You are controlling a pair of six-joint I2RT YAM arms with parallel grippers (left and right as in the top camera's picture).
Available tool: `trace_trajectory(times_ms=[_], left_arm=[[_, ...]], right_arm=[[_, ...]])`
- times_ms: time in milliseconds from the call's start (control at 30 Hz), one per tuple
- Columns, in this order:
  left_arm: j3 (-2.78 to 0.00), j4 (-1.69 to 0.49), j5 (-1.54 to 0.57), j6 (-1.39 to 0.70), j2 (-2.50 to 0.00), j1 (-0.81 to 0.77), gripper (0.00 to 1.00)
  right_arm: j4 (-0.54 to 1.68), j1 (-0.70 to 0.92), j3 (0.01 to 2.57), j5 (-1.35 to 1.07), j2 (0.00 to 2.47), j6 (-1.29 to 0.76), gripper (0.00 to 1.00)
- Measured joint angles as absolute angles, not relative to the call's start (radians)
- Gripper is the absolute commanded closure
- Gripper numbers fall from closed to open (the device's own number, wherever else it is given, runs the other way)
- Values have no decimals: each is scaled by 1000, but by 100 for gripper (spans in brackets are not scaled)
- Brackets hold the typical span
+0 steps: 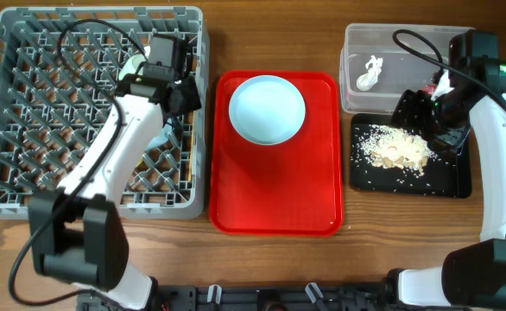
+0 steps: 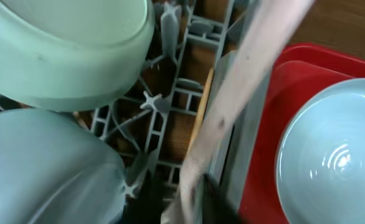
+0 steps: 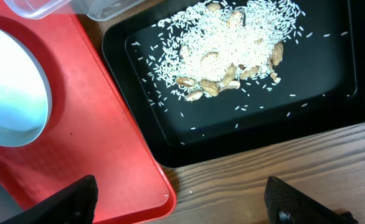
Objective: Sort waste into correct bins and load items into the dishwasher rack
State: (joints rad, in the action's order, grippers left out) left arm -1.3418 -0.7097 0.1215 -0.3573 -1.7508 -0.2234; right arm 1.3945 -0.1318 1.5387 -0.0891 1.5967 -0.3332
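— Pale bowls (image 2: 64, 43) crowd in beside our left claw (image 1: 182, 93) over the grey rack (image 2: 170, 106); its fingers are nearly together.
— Our right claw (image 3: 185, 199) hangs spread wide, loose rice leftovers (image 3: 232, 43) just ahead in the black tray (image 3: 332, 106).

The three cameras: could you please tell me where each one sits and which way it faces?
Overhead: above the table, facing straight down on the dishwasher rack, red serving tray and black tray; both arms show.
Left wrist: over the rack's right edge, facing down into it.
Right wrist: low over the black tray, facing down at the rice; both dark fingertips show, apart.
Shared: both wrist views catch the red serving tray and pale blue plate.
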Motion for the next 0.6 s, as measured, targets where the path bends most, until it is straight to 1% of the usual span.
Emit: trace_trajectory(times_ms=[33,67,367,500,600], left_arm=[[-1342,-710,121,-354,-1759,-223,39],[-1342,-710,119,-352,-1761,-223,37],[-1342,-706,106,-353,-1761,-233,35],[-1342,-634,92,-340,-1759,-300,35],[-1341,-556,41,-299,-1758,-402,32]], right_arm=[[1394,-132,1539,-89,1597,-333,14],[1395,-132,1539,-89,1597,-333,14],[1394,-132,1539,-89,1597,-334,14],[1393,-132,1539,-89,1597,-334,14],[1391,-132,1539,-89,1597,-334,14]])
